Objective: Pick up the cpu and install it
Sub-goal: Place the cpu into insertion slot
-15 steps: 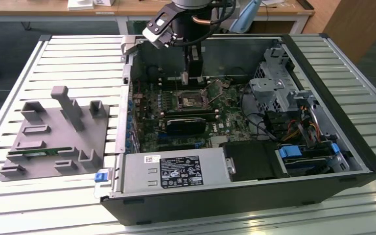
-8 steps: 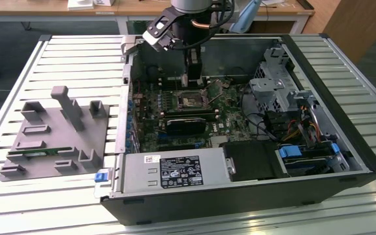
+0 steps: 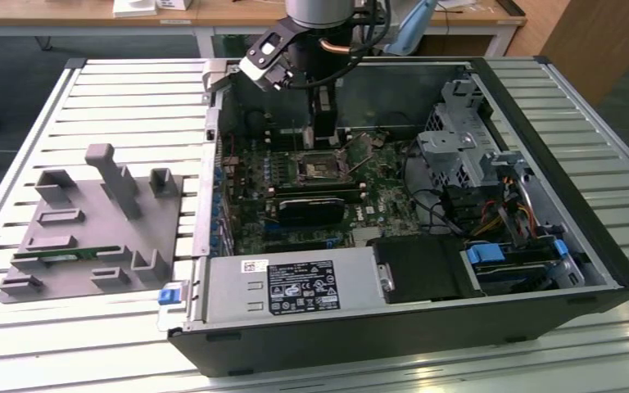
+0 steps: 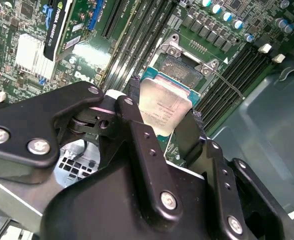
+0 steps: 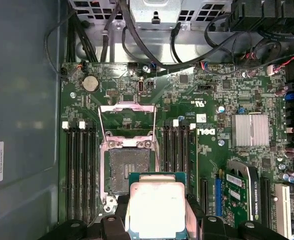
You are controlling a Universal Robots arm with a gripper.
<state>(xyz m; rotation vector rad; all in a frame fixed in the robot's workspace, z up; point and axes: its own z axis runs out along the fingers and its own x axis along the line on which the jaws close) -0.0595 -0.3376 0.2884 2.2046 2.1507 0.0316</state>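
The cpu (image 5: 157, 209) (image 4: 163, 107), a flat square chip with a silver top and a green rim, hangs between the black fingers (image 4: 131, 112) of my gripper (image 4: 164, 114) (image 5: 157, 212), which is shut on its two opposite edges. It is a little above the motherboard (image 5: 212, 100), beside the open socket (image 5: 129, 170) (image 4: 179, 70) and partly over the socket's edge. The socket's metal load plate (image 5: 127, 120) stands flipped up. In the exterior view my gripper (image 3: 323, 141) reaches down into the open computer case (image 3: 576, 205), right above the socket (image 3: 320, 169).
Memory slots (image 5: 79, 170) (image 5: 179, 155) flank the socket. A graphics card (image 3: 309, 209), power supply (image 3: 292, 286), drive cage (image 3: 462, 147) and cables (image 5: 152, 45) crowd the case. On the slatted table (image 3: 128, 90), at the exterior view's left, a grey fixture (image 3: 85, 221) holds a green memory stick (image 3: 69, 255).
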